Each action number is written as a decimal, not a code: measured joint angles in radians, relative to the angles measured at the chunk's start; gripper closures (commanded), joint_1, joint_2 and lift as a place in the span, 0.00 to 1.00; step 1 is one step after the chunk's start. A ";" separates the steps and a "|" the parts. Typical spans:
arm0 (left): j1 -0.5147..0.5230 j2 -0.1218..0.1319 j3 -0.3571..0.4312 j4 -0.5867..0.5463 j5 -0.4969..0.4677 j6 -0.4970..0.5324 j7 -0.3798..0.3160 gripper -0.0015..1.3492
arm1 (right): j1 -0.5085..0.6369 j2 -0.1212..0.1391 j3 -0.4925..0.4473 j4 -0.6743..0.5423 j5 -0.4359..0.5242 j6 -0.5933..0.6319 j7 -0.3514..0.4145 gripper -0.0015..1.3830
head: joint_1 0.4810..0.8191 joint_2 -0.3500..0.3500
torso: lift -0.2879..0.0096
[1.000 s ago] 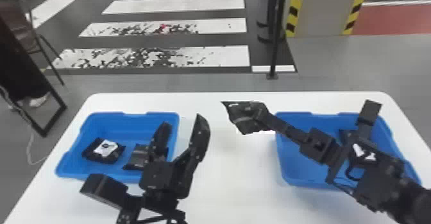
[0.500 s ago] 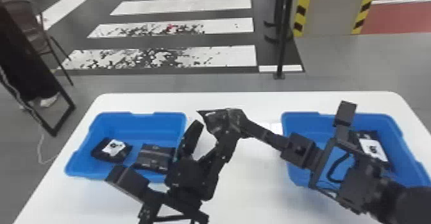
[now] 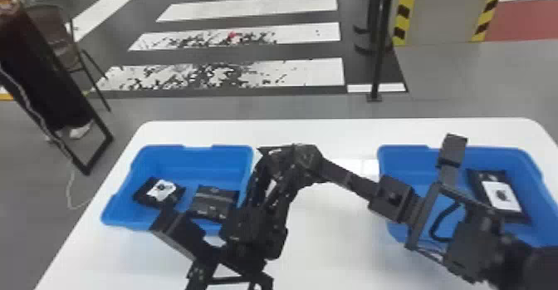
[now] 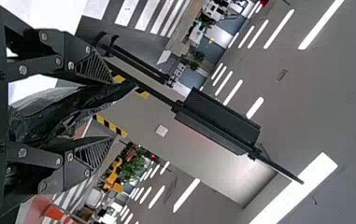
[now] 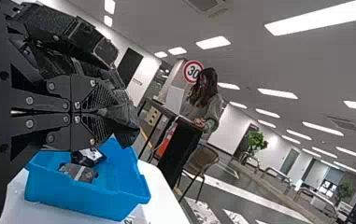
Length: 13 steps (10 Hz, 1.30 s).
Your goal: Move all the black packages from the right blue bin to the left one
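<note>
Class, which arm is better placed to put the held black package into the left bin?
The left arm, most likely: its open fingers stand either side of the package, beside the left bin. The right fingers are shut on it, but that arm reaches across from the right bin.

The left blue bin [image 3: 199, 156] and the right blue bin [image 3: 490, 156], both open-topped, stand well apart on the white bench [image 3: 340, 235]. Two black packages rest in the left bin: a labelled package [image 3: 143, 194], its white label facing up, and beside it a darker-faced package [image 3: 214, 204] with a greyish band. In the right bin, another labelled package [image 3: 481, 182] lies flat toward the far right, a white label across its face. The raised package [image 4: 61, 109], glossy and wrinkled, is pinched by the right tool [image 3: 326, 168] and passes between the parted fingers of the left tool [image 3: 286, 160]; its free end seems creased.
</note>
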 measured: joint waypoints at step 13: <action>-0.244 -0.070 0.421 0.428 -0.502 -0.148 0.144 0.08 | 0.034 0.007 -0.136 0.034 0.260 -0.158 0.003 0.08 | 0.63 0.98 | 0.52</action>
